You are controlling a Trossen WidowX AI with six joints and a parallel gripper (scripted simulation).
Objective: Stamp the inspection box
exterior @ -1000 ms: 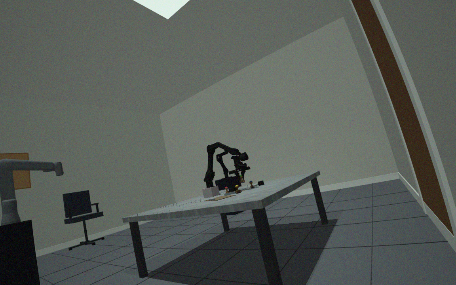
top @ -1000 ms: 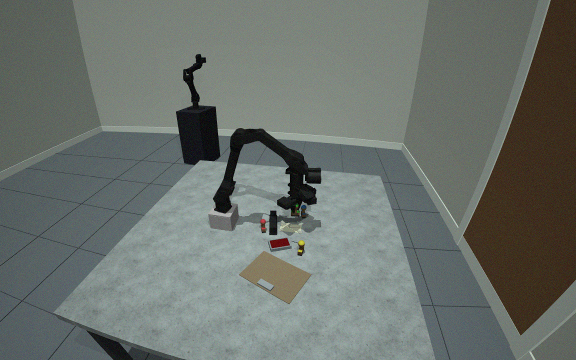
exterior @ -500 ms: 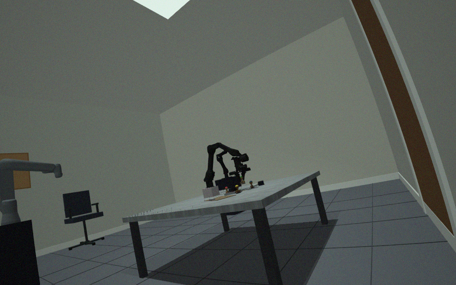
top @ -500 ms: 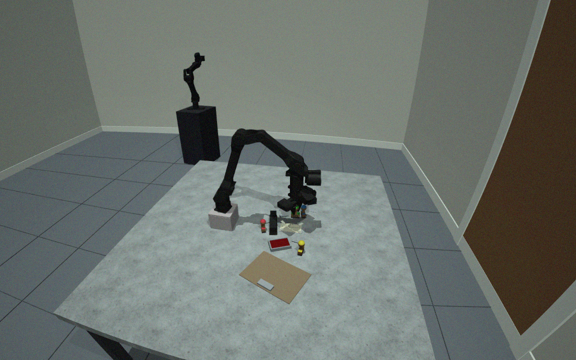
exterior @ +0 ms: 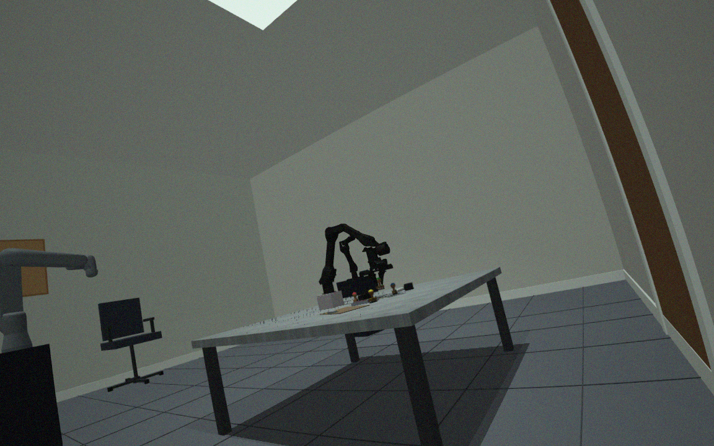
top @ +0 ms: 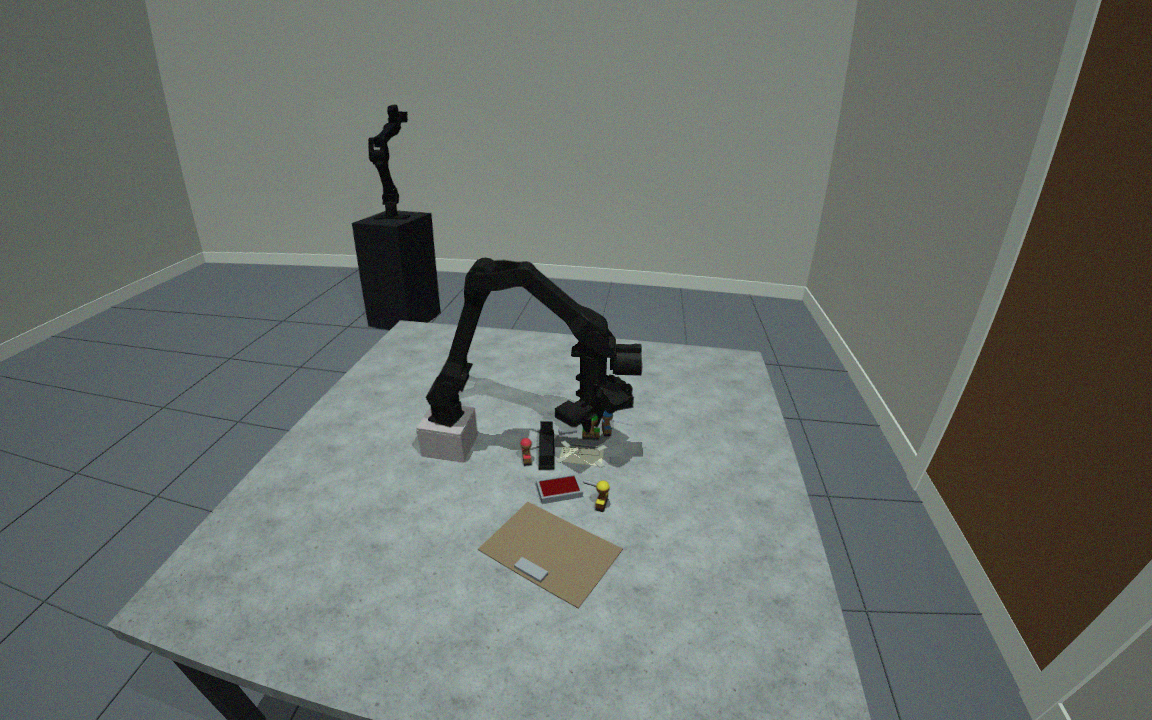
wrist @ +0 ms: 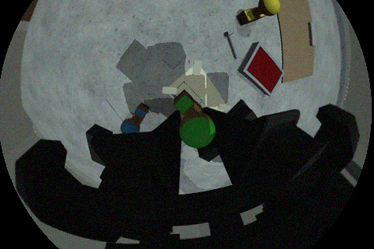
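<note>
A robot gripper (top: 591, 424) (exterior: 380, 275) (wrist: 192, 112) grasps a green-topped stamp (top: 591, 428) (exterior: 380, 283) (wrist: 197, 131) above the bench (top: 383, 573) (exterior: 348, 326) (wrist: 97, 19), near a taped card (top: 582, 454) (wrist: 212, 90) and a red ink pad (top: 558, 487) (wrist: 264, 69).

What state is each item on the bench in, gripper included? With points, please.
Gripper (top: 593, 426) (wrist: 192, 112): shut on green-topped stamp.
Green-topped stamp (wrist: 197, 132): held.
Yellow-topped stamp (top: 601, 495) (wrist: 259, 10): standing.
Red ink pad (top: 559, 487) (wrist: 265, 69): uncovered.
Card (top: 592, 454) (wrist: 213, 92): taped down, print unreadable.
Clipboard (top: 553, 546) (wrist: 294, 31): lying flat.
</note>
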